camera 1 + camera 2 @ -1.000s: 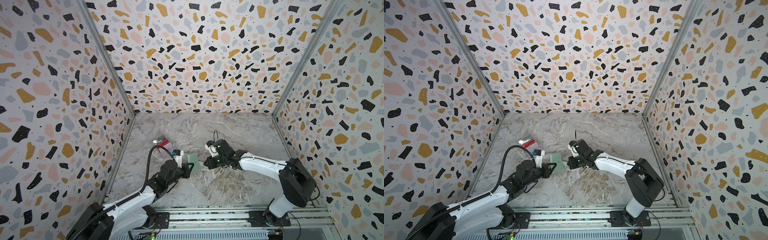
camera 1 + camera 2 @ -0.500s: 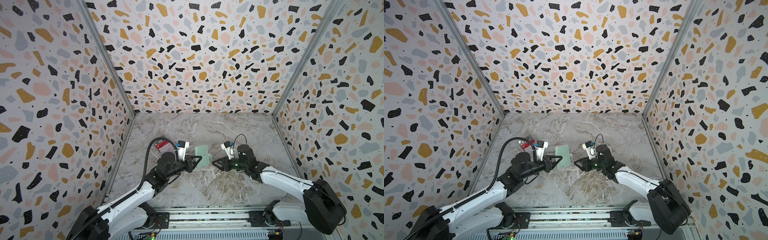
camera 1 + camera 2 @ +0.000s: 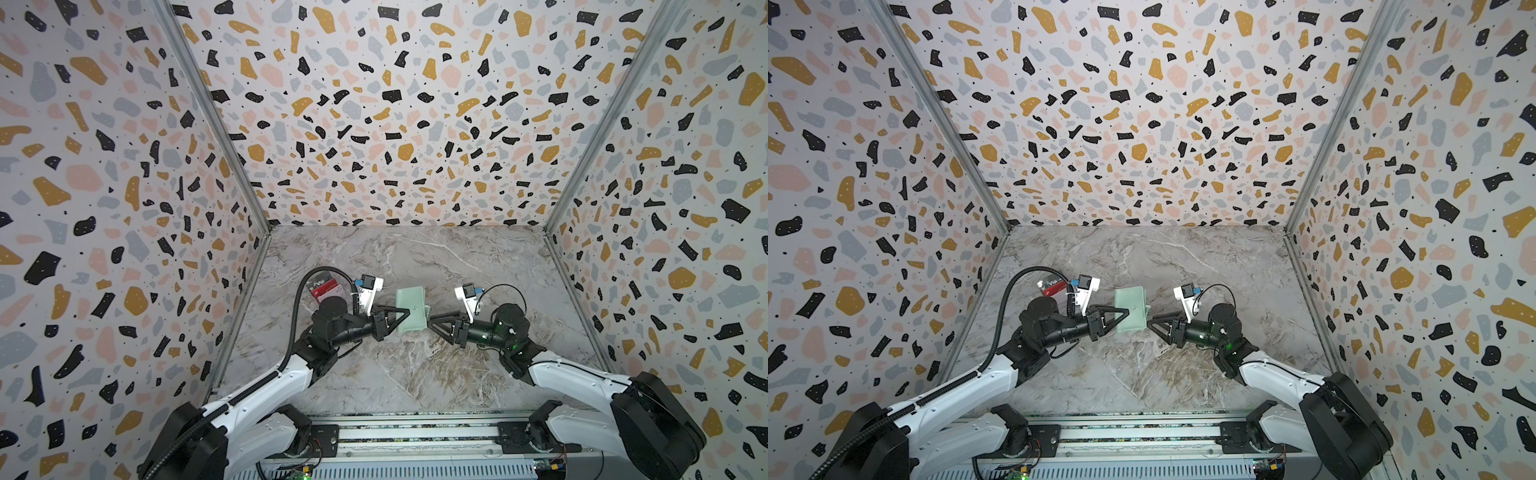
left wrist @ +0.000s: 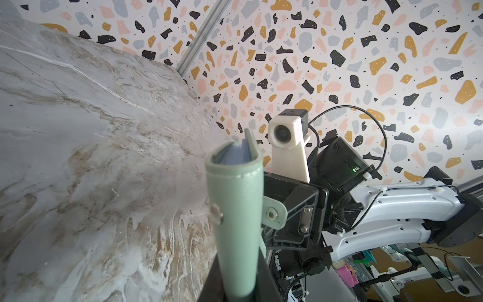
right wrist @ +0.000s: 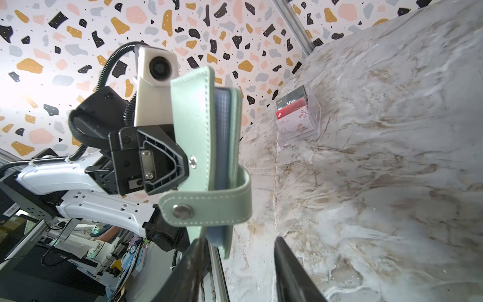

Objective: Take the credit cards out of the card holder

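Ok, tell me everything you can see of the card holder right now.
The card holder is a pale mint-green, leather-look booklet with stitched edges and bluish clear sleeves inside. It is held in the air, clamped from its spine side in the shut jaws of the left gripper. Covers nearly closed; the strap loops round the open edge but its snap is off the cover's stud. The right gripper stands open at that edge.

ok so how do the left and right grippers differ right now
The left gripper is shut on the card holder, while the right gripper is open and holds nothing. The left gripper's fingers overlap the card holder's cover; the right gripper's tips sit just at its strap edge, and whether they touch it is unclear. Both are black and point toward each other, meeting the card holder from opposite sides.
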Controlling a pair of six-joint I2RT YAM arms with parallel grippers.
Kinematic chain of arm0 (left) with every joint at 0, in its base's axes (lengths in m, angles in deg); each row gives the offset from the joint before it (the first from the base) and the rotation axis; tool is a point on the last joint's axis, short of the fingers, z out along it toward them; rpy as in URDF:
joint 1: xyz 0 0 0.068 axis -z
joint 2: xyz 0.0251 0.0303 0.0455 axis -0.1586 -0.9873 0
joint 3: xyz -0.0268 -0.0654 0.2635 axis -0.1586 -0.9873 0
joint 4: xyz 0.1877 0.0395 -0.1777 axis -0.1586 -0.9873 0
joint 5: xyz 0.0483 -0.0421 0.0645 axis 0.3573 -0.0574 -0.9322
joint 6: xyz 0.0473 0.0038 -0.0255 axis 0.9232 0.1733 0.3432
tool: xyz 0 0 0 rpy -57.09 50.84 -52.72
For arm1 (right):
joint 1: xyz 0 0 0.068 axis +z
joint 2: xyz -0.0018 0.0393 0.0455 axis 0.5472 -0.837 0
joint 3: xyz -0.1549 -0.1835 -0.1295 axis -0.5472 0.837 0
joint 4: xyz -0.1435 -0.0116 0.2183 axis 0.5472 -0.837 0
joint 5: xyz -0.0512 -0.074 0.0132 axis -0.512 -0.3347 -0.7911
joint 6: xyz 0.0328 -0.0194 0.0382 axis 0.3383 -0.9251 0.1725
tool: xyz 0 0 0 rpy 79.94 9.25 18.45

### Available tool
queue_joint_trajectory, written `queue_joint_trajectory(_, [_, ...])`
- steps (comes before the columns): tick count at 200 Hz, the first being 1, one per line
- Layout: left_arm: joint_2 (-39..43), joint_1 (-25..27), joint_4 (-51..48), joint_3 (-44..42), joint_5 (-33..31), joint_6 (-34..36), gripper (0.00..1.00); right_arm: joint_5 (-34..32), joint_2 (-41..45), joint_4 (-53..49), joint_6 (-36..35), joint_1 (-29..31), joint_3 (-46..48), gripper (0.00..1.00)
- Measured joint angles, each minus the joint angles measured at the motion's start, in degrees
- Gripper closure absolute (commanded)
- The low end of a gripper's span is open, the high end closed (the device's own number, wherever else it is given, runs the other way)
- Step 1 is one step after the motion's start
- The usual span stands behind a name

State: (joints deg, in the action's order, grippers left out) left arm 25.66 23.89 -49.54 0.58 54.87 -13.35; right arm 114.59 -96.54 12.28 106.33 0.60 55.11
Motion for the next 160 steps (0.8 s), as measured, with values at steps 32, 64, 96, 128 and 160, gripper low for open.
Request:
queue_joint_trajectory(32, [-0.48,0.00,1.38,0.00,1.53,-0.37,1.00,-0.02,-0.09,1.99,0.63,-0.02,0.00,0.61])
queue_joint_trajectory(64, [-0.48,0.00,2.03,0.00,2.16,-0.48,1.00,-0.42,-1.03,3.08,1.31,-0.02,-0.04,0.64])
queue_joint_trajectory(96, [-0.44,0.00,1.99,-0.02,2.03,-0.46,1.00,-2.03,-0.98,2.84,1.42,0.00,-0.04,0.64])
queue_joint_trajectory(128, [-0.37,0.00,1.95,-0.02,1.95,-0.48,1.00,-4.55,0.07,2.08,1.20,-0.02,-0.04,0.64])
queue_joint_trajectory(160, [-0.24,0.00,2.01,0.00,2.19,-0.48,1.00,-6.67,0.98,1.81,1.14,-0.02,-0.04,0.65])
